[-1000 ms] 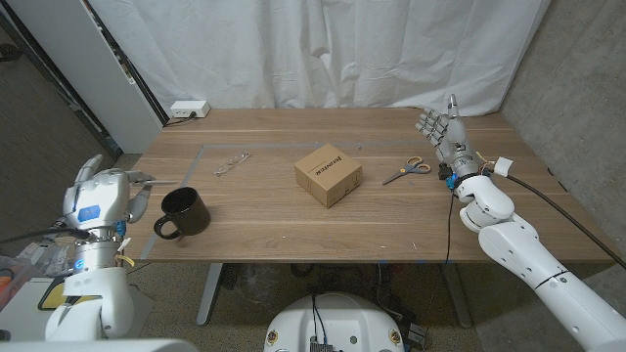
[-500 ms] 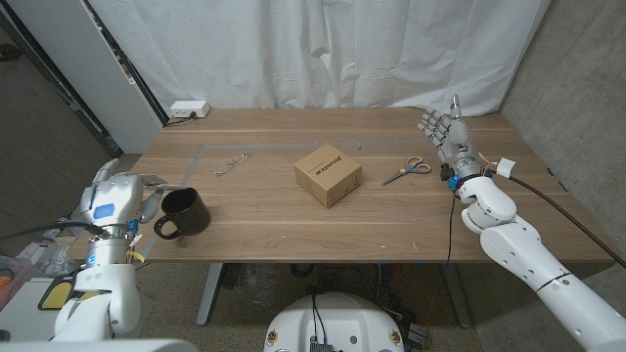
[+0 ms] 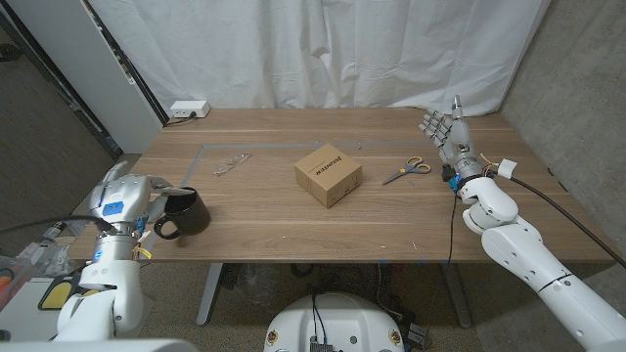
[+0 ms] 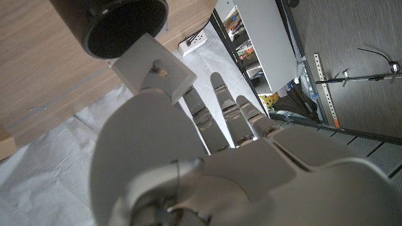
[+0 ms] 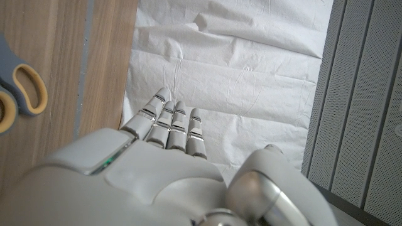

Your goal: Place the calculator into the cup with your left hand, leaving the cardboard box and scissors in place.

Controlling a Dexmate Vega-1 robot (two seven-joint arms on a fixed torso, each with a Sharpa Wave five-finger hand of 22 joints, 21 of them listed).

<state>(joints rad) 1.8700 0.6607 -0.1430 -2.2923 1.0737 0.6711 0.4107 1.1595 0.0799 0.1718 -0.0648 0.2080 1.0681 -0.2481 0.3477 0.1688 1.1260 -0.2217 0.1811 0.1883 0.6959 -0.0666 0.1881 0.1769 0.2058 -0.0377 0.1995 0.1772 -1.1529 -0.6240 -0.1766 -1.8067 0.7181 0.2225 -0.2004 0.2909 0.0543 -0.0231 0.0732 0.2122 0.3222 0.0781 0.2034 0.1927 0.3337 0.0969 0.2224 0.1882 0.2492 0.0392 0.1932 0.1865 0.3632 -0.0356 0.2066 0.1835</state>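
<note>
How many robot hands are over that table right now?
2. The left hand is at the table's left edge beside the black cup; the right hand stands upright at the far right, near the scissors.

Wooden surface (image 3: 391, 220) sits in front of a wrinkly white curtain (image 3: 323, 49), grey wall (image 3: 577, 68) on the right, white cabinet (image 3: 88, 59) on the left, power strip (image 3: 188, 110) at the back corner.

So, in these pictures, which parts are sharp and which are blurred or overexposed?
Head view: evenly lit, sharp; the cardboard box and black cup cast only soft shadows. Left wrist view: the left hand is close and soft, the cup's mouth is clearer. Right wrist view: the right hand is blurred, the white curtain bright but still showing folds.
</note>
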